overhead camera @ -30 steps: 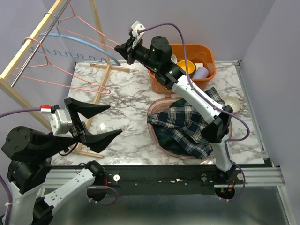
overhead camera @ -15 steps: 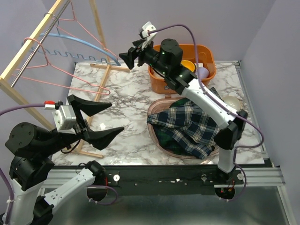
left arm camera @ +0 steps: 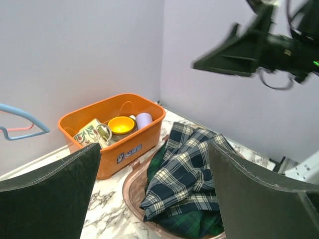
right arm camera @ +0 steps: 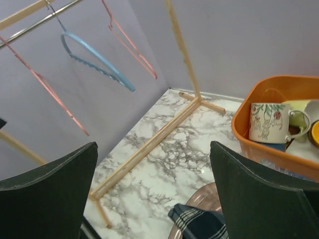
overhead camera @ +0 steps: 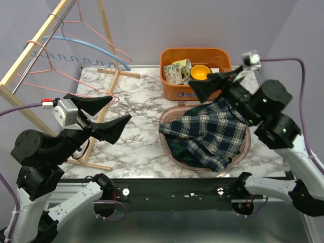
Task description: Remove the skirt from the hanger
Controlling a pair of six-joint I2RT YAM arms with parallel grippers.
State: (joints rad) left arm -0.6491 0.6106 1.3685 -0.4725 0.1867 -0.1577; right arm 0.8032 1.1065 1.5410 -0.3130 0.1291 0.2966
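The dark plaid skirt (overhead camera: 205,135) lies crumpled in a copper oval tray (overhead camera: 169,147) on the marble table, clear of any hanger. A blue hanger (overhead camera: 86,46) and pink wire hangers (overhead camera: 55,76) hang bare on the wooden rack (overhead camera: 30,53). My right gripper (overhead camera: 198,90) hovers open and empty above the tray's far edge, facing the rack. My left gripper (overhead camera: 120,108) is open and empty, raised over the table's left side. In the left wrist view the skirt (left arm camera: 192,179) shows between the open fingers. The right wrist view shows the blue hanger (right arm camera: 94,57) and a skirt corner (right arm camera: 197,221).
An orange bin (overhead camera: 223,76) at the back holds a patterned mug (overhead camera: 177,71) and a yellow bowl (overhead camera: 200,72). The rack's wooden base (overhead camera: 109,93) runs along the left of the table. Purple walls close in behind and on the right.
My right arm swung from beside the hangers at the back left over to the right, above the tray, and its gripper went from shut to open. The left gripper rose slightly.
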